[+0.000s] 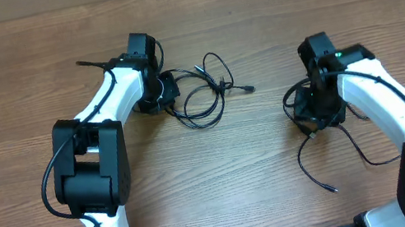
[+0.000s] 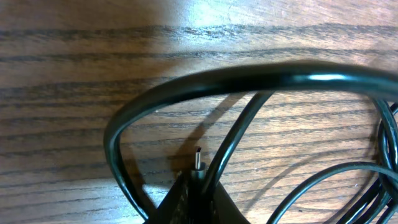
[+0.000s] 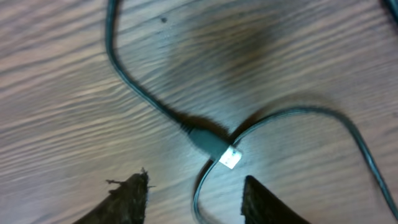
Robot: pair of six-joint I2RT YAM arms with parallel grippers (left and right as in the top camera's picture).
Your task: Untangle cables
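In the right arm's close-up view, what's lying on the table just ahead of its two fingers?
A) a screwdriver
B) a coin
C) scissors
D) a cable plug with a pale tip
D: a black cable ends in a plug with a pale tip, resting on the wooden table.

Beneath me: one wood-grain table [image 1: 3, 73]. On it: looped black cables [image 1: 218, 86] mid-table; another black cable [image 1: 301, 164] to my right.
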